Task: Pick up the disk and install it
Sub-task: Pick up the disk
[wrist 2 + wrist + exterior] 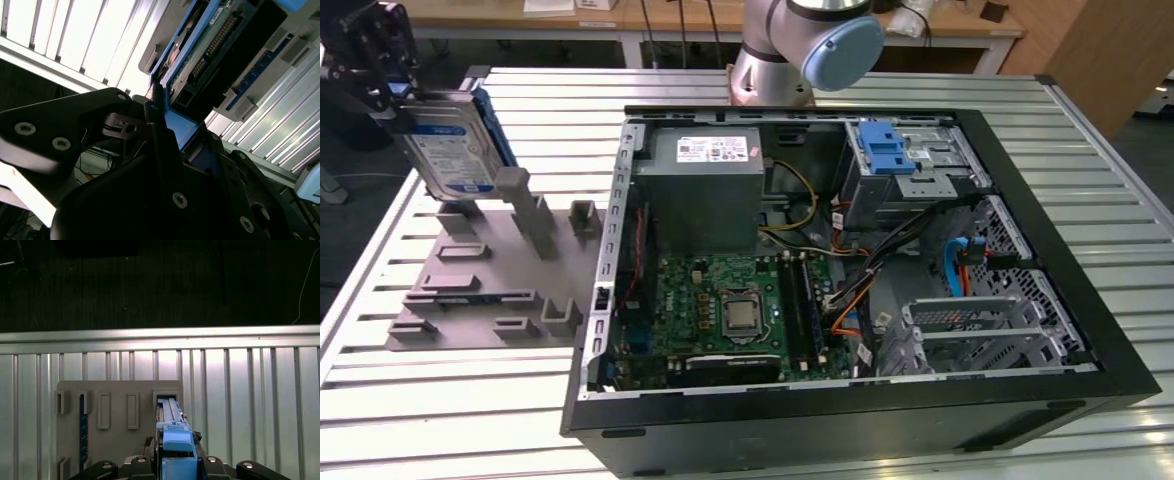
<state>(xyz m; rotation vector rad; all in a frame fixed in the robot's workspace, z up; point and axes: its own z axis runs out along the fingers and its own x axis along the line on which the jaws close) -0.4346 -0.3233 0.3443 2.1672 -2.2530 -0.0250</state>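
Reads as the pick-up step, close to done, with the install not yet begun.

At the exterior view's far left: the end effector (390,95), pressed together on the upper end of the disk (454,150). Held upright on edge, labelled face toward the camera, blue carrier bracket along its far side. Hanging directly over the grey holder block (494,270) on the slatted worktop (454,420), lower edge below the top of the block's tall post. Cannot tell whether fully free of the slot or touching it.

In the first wrist view, the disk (170,412) seen edge-on, lined up with one slot of the holder block (115,410). In the second wrist view, circuit-board side and connector of the disk (215,45) showing, with the black end effector (160,135) closed on the blue bracket.

Well apart from all this, at the exterior view's right: the open computer case (854,425), grey power supply (704,190) inside, and the drive bay with blue latch (894,150) in its far corner.

Judged needs for any move from here: a firm pinch, full clearance from the posts, then a turn from upright to match the bay, minding the case wall and loose cables (907,240) near the bay.

Arm pose: base (794,45) at the worktop's far edge behind the case, reaching out to the exterior view's left, wrist high above the block and pointing down.
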